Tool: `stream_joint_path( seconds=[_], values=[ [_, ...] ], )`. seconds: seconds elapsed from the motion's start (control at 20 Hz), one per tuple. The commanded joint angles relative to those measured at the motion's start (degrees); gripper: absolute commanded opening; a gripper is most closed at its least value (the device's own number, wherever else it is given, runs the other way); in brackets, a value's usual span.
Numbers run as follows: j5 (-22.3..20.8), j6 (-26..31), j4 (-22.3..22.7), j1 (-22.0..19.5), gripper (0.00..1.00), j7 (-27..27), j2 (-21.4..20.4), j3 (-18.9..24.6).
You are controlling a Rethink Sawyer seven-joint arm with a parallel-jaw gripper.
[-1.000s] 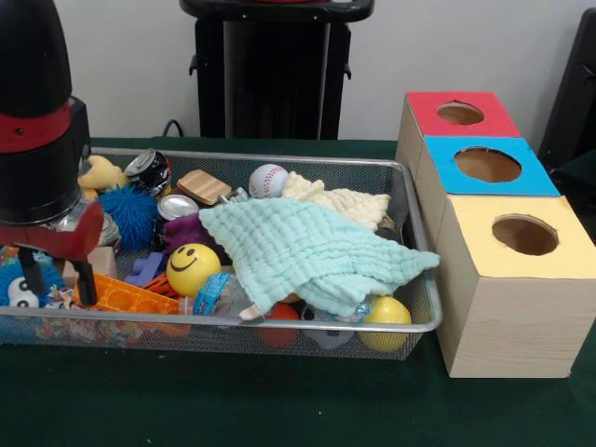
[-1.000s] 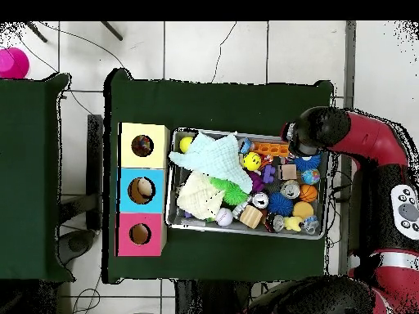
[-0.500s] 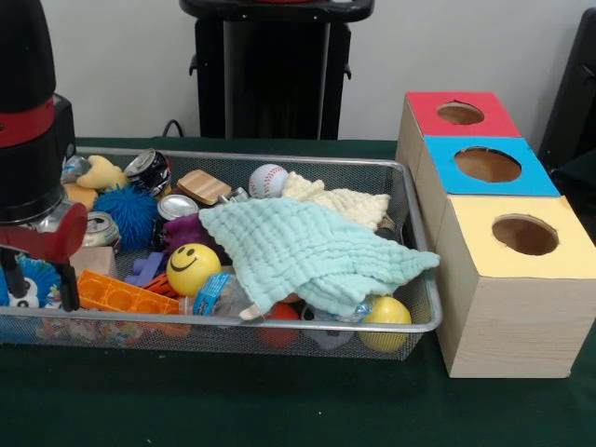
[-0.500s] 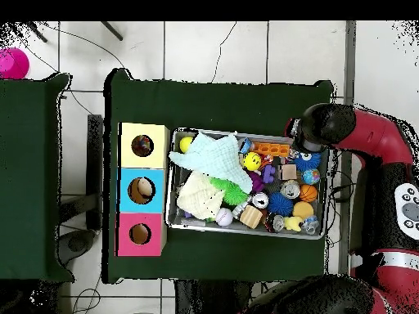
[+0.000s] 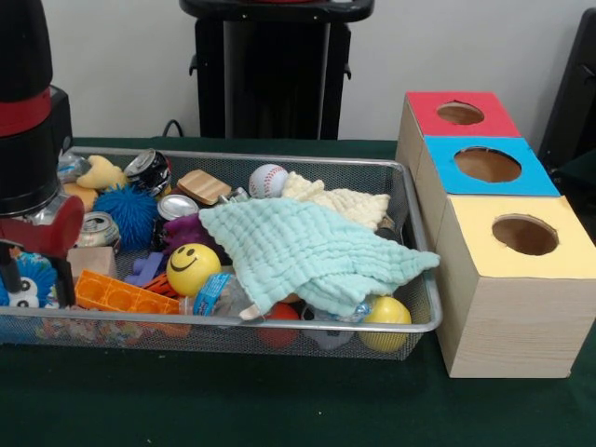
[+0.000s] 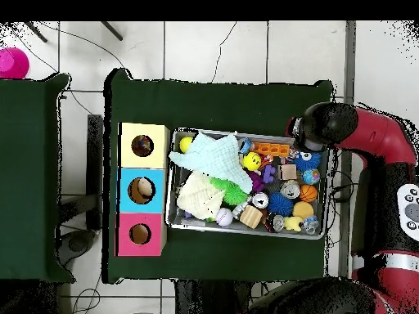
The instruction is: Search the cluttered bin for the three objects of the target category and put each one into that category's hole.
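Item: gripper (image 5: 35,279), hanging at the wire bin's (image 5: 410,200) end farthest from the three-hole box (image 5: 507,242); jaws standing apart, holding nothing. Step: seemingly searching. Target category is not shown; candidates are lying around the mint cloth (image 5: 307,251). Next: picking one out and descending.

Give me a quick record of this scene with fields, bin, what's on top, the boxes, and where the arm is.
bin: silver wire mesh bin on the green table, full of clutter
on top: mint green waffle cloth over a cream cloth
visible items: yellow smiley ball, white baseball, blue spiky ball
boxes: red-topped box, blue-topped box, yellow-topped box, each with a round hole
arm: pincer at the bin's end farthest from the boxes, state unclear
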Motion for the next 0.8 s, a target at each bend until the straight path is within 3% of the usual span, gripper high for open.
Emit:
stream_joint_path(
  seconds=[0.05,0.8],
  values=[
    [-1.5,4.9,8.2,-0.5,1.00,-15.0,-0.6,1.3],
    [-1.4,2.0,8.9,-1.3,1.00,-14.2,2.3,2.3]
  ],
)
